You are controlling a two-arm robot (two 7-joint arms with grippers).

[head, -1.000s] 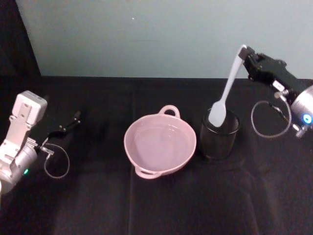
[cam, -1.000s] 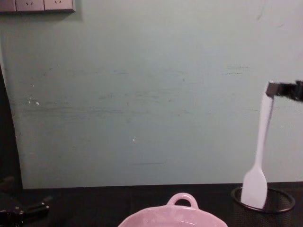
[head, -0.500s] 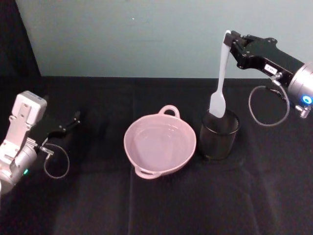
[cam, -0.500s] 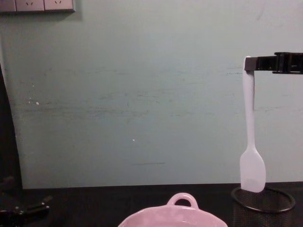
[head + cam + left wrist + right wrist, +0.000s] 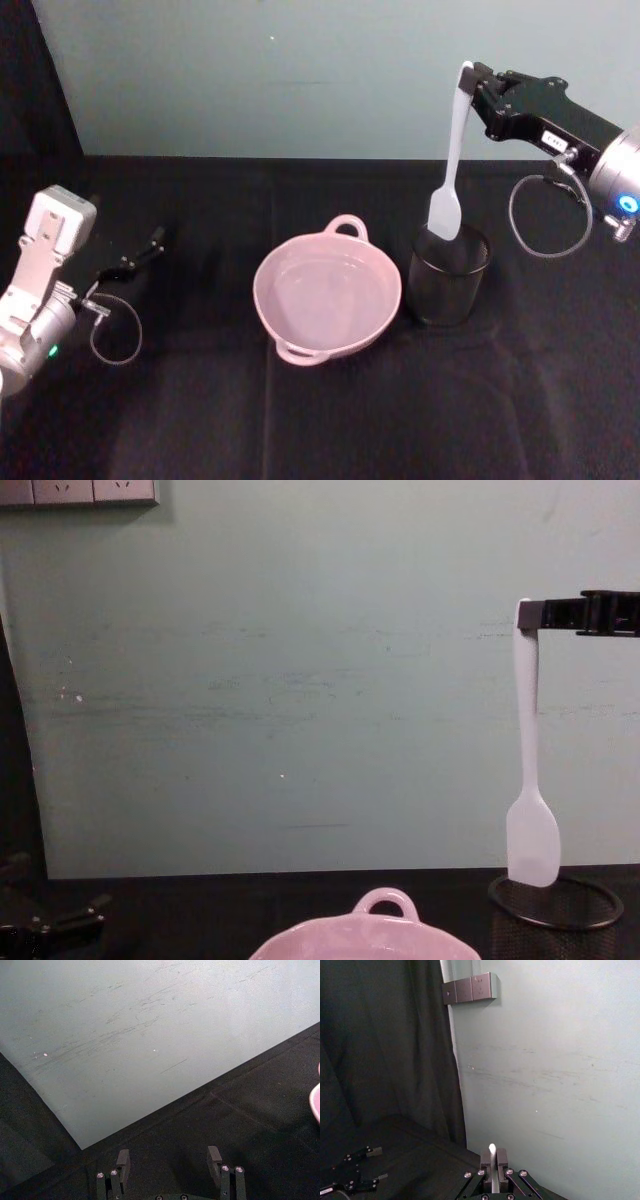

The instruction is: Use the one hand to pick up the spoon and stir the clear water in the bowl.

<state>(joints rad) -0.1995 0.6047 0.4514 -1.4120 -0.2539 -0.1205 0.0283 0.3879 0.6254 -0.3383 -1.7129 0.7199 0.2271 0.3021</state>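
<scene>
White plastic spoon (image 5: 452, 150) hangs straight below the right tool (image 5: 474, 88), which clenches its handle tip, paddle at the black cup (image 5: 447, 290) rim. Likely light, stiff, slick; may swing. The left tool (image 5: 169, 1156) idles released, far across the worktop.

The bowl (image 5: 262, 300) is plain pale pink all over, and the clear water (image 5: 325, 295) in it is colourless with a faint gloss. Just right of the bowl, the wire-mesh cup (image 5: 445, 292) is black. Above that, the spoon (image 5: 453, 150) is plain white. Up and to the right of the bowl, the right gripper (image 5: 476, 80) is black with a small white label (image 5: 551, 130). Its wrist (image 5: 618, 190) is silver with a blue light, and its cable (image 5: 511, 218) is grey. Far left of the bowl, the left gripper (image 5: 140, 253) has black fingers on a white arm link (image 5: 55, 228). The tabletop (image 5: 300, 425) is black cloth. The wall (image 5: 300, 680) behind the bowl is pale blue-green with faint dark streaks.
</scene>
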